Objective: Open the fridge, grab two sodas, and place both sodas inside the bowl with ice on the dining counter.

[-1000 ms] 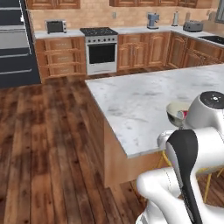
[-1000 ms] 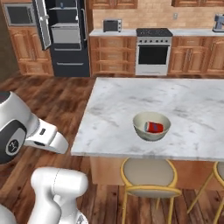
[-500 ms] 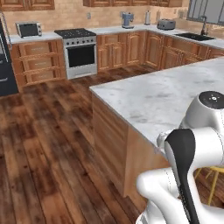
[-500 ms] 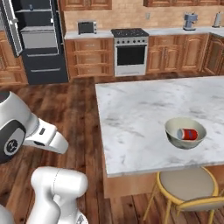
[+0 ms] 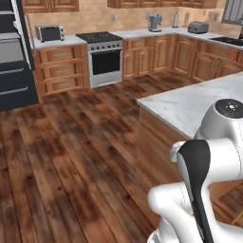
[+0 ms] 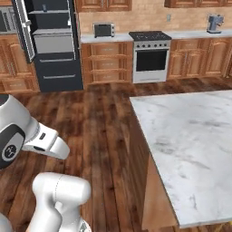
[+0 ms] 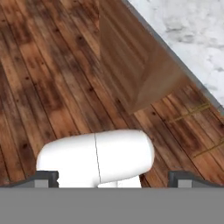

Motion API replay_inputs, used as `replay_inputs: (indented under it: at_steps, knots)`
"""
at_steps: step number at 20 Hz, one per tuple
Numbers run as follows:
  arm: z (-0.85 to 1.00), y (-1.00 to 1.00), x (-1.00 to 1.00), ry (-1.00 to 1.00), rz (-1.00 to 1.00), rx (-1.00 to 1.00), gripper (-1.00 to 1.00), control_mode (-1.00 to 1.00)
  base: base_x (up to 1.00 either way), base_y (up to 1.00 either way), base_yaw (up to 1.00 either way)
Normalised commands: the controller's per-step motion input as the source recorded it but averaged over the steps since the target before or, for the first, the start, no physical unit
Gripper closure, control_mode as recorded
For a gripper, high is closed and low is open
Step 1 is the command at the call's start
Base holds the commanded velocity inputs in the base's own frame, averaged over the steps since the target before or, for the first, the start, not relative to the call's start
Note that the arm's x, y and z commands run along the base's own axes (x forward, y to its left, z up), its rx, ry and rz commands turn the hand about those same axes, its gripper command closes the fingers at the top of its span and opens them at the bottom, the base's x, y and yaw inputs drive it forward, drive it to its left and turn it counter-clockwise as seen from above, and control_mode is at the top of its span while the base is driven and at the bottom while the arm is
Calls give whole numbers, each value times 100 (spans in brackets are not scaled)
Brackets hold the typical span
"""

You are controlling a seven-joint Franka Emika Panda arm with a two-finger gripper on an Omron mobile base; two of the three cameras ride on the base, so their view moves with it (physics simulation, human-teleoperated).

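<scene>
Nearest in the hand view, the pincer (image 7: 113, 178) sits at the bottom edge with its two dark fingertips (image 7: 43, 178) far apart, jaws wide and nothing between them. Beyond it lies the dark plank floor (image 7: 48, 87), and in the upper right of that frame runs the marbled tabletop of the dining counter (image 7: 192, 39) above its light wooden base.

In the left base view the white arm (image 5: 209, 156) fills the lower right, and the dining counter (image 5: 194, 102) shows its far corner at mid right. In the right base view the same tabletop (image 6: 190, 140) spreads across the right half of the frame, bare marble where it shows, with the arm (image 6: 27, 140) at lower left.

Farther off, across the wood floor, the fridge (image 6: 52, 45) stands at the upper left of the right base view, black, with a door swung open and grey inner shelves visible; in the left base view the fridge (image 5: 14, 57) sits at the far left edge. Right of it along the back wall come wooden cabinets (image 6: 106, 63), a toaster oven (image 6: 104, 30) on the wall countertop, and the steel-fronted oven range (image 6: 149, 56). A coffee machine (image 6: 214, 22) stands at the upper right.
</scene>
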Motion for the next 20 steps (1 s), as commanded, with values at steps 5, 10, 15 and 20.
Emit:
replay_inputs:
  at_steps: [5, 10, 15, 20]
  knots:
    - [0, 0, 0, 0, 0, 0, -100, 100, 66, 96, 17]
    - [0, 0, 0, 0, 0, 0, -100, 100, 84, 80, 15]
    - [0, 0, 0, 0, 0, 0, -100, 100, 98, 65, 13]
    - [0, 0, 0, 0, 0, 0, -100, 100, 100, 65, 12]
